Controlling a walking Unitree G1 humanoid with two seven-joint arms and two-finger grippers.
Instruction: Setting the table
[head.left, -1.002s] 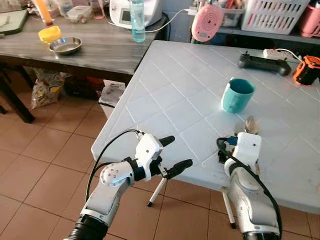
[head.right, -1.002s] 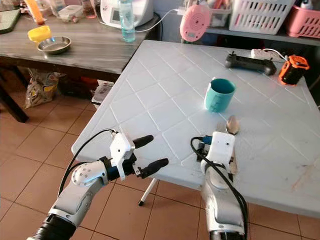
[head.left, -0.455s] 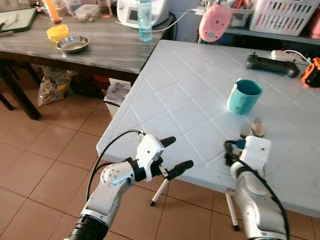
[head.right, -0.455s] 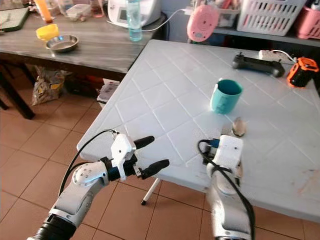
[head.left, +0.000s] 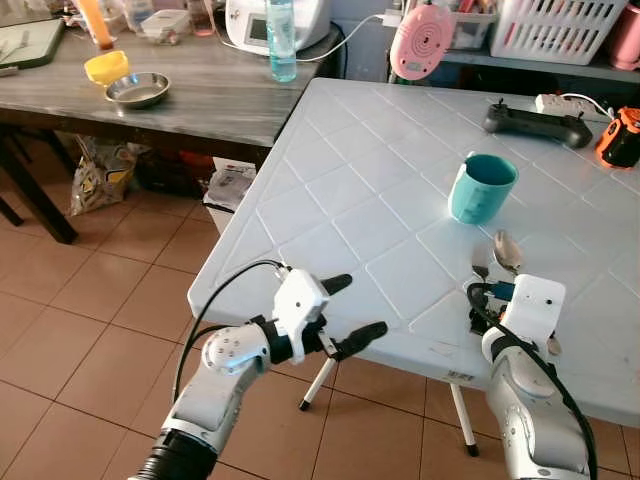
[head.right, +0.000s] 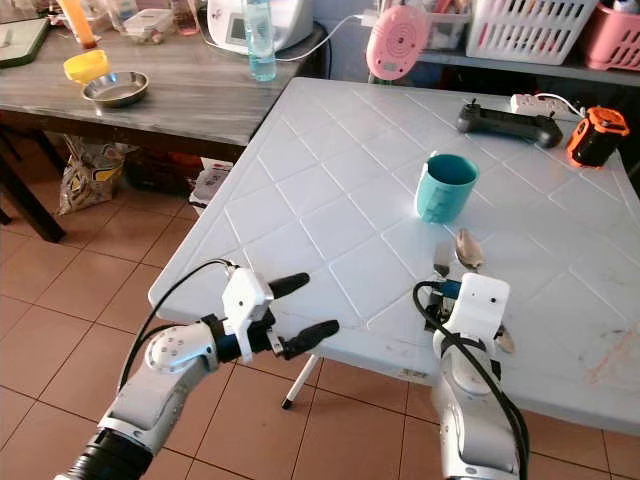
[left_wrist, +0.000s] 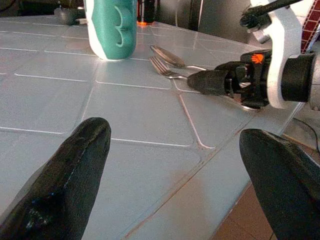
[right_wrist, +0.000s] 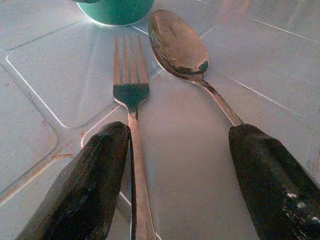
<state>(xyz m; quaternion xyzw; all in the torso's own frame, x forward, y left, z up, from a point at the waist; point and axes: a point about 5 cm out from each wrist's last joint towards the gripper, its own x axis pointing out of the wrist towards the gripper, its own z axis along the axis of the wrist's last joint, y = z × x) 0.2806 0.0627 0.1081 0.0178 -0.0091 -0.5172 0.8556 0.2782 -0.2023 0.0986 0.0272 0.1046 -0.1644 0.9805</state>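
On the table (head.left: 360, 190) — right gripper (right_wrist: 175, 180) wide over fork (right_wrist: 131, 100) and spoon (right_wrist: 177, 42); left gripper (head.left: 350, 308) wide; cup's (head.left: 480, 188) inside unclear.

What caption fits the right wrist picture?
Open right gripper hovering over a silver metal fork and spoon beside a teal cup.

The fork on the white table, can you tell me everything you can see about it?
The fork is shiny silver metal with four thin prongs and a long slim handle. It lies flat on the white table, prongs pointing toward the teal cup. A spoon lies beside it on the cup's near side. The right hand is open just above the handle end, one black finger right next to the handle.
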